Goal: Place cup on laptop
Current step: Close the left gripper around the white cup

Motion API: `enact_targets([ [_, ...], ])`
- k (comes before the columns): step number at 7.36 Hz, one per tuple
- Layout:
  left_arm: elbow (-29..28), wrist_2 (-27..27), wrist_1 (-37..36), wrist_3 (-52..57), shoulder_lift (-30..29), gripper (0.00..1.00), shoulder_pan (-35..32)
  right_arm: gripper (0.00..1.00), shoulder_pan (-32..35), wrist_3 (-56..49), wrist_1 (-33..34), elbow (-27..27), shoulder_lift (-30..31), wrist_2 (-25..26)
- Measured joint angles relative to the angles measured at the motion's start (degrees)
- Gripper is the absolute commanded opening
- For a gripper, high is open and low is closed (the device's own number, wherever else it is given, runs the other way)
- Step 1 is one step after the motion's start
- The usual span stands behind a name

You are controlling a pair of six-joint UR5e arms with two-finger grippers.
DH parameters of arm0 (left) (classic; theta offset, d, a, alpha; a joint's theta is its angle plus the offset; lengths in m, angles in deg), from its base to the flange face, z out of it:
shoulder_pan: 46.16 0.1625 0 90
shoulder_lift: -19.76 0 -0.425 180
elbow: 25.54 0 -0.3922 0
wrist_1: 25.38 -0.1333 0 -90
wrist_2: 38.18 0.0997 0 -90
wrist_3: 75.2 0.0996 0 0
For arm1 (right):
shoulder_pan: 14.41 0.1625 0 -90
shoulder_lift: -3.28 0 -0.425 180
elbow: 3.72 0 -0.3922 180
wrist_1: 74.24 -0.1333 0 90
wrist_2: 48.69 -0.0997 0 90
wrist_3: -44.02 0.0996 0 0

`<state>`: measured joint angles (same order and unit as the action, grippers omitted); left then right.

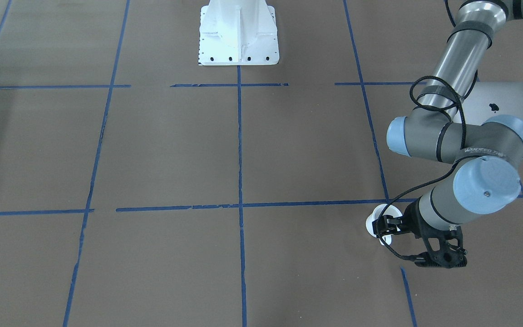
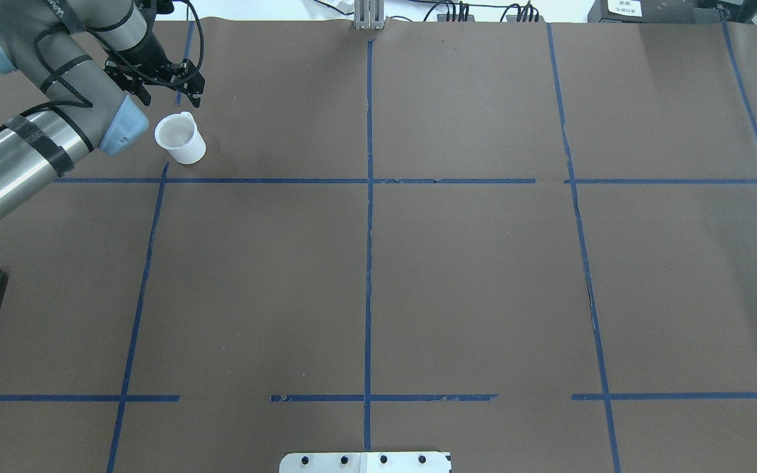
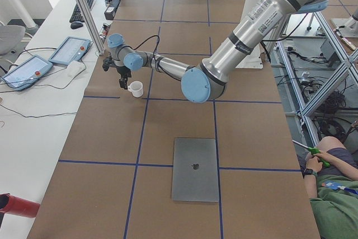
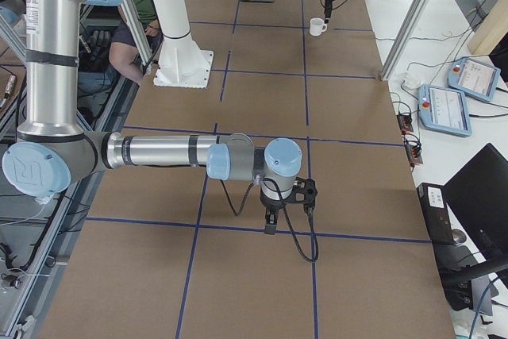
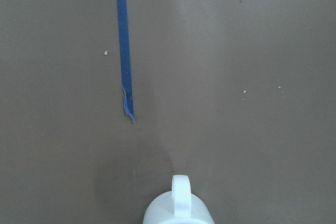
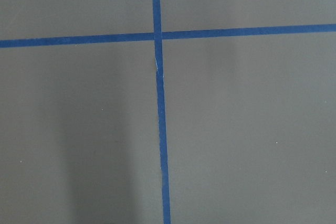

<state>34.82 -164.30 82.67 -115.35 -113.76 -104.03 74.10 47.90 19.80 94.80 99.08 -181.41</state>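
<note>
**Left hand (image 2: 171, 98) poised over the cup (image 2: 180, 139); grasp not yet made.**

Hazards, as judged:
- The cup is light and tapers toward its base. A finger descending onto the rim or the loop handle (image 5: 180, 192) would tip it or push it across the bench (image 2: 418, 263).
- A pinch on the thin wall alone may slip in transit.
- The laptop (image 3: 194, 169) offers a smooth lid, on which a cup let go at a tilt could slide.

The left hand is released, its fingers spread with nothing between them. The cup stands upright on the bench, below the hand and just beside it on the robot's side. It does not touch the hand, and its handle is turned toward it. The laptop lies flat, well apart from the hand, further toward the robot's base. Whether the right hand (image 4: 287, 216) is released or clenched cannot be told.
</note>
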Motion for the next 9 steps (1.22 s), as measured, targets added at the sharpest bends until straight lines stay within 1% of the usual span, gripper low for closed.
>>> enact_targets([
  [2, -3.6, 0.8, 2.3, -0.5, -1.1, 1.00, 1.3, 1.00, 0.0, 0.0, 0.0, 0.0, 0.0, 0.0],
  [3, -4.7, 1.0, 3.1, -0.5, -1.3, 0.90, 1.7, 1.00, 0.0, 0.0, 0.0, 0.0, 0.0, 0.0],
  [4, -5.6, 1.1, 4.0, -0.6, -1.4, 0.70, 1.9, 1.00, 0.0, 0.0, 0.0, 0.0, 0.0, 0.0],
  [5, -6.2, 1.1, 4.4, -0.6, -1.5, 0.55, 2.0, 1.00, 0.0, 0.0, 0.0, 0.0, 0.0, 0.0],
  [6, -6.4, 1.2, 4.6, -0.7, -1.5, 0.35, 2.2, 1.00, 0.0, 0.0, 0.0, 0.0, 0.0, 0.0],
  [7, -6.5, 1.2, 4.7, -0.6, -1.5, 0.02, 2.2, 1.00, 0.0, 0.0, 0.0, 0.0, 0.0, 0.0],
  [9, -6.7, 1.1, 4.8, -0.7, -1.9, 0.00, 2.2, 1.00, 0.0, 0.0, 0.0, 0.0, 0.0, 0.0],
])
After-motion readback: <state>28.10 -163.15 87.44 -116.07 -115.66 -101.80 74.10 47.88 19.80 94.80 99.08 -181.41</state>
